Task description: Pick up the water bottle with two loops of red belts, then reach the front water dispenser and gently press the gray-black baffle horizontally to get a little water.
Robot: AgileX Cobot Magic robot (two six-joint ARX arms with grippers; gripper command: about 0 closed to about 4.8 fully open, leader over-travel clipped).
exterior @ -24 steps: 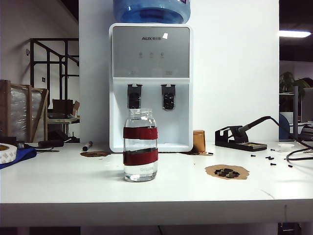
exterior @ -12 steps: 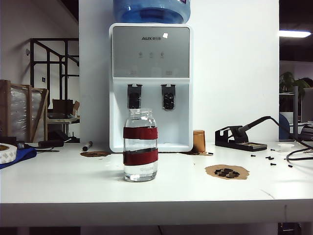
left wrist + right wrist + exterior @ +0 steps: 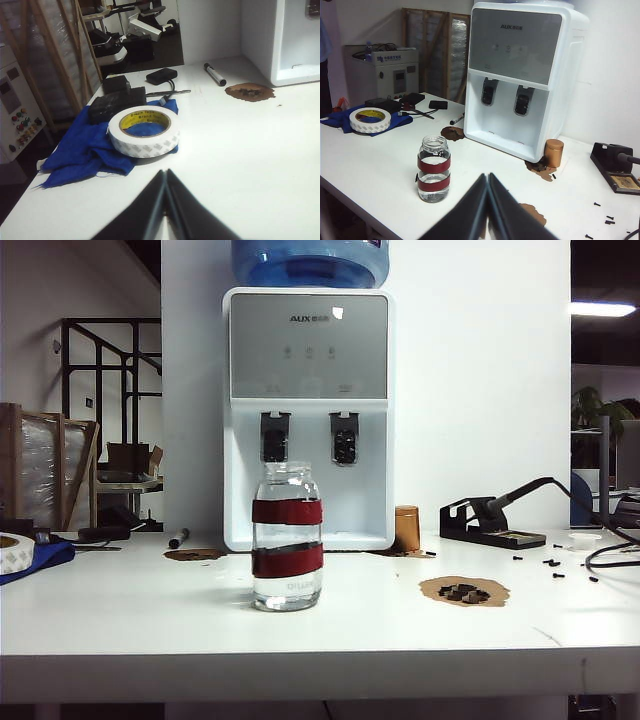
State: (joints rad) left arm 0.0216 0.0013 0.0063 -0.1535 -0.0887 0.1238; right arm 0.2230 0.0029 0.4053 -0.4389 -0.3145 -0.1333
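The water bottle (image 3: 287,538), clear glass with two red bands, stands upright on the white table (image 3: 130,625) in front of the water dispenser (image 3: 308,350); it also shows as the bottle (image 3: 434,169) in the right wrist view. The gray-black baffle (image 3: 274,436) hangs at the dispenser's left tap, seen again as the baffle (image 3: 488,92). Neither arm appears in the exterior view. My right gripper (image 3: 487,176) is shut and empty, apart from the bottle. My left gripper (image 3: 165,172) is shut and empty, over bare table near the tape roll.
A white tape roll (image 3: 144,131) lies on a blue cloth (image 3: 85,150) at the table's left end, with a marker (image 3: 215,74) beyond. A copper cap (image 3: 407,528), brown patches (image 3: 464,591), a soldering stand (image 3: 492,521) and small screws sit to the right.
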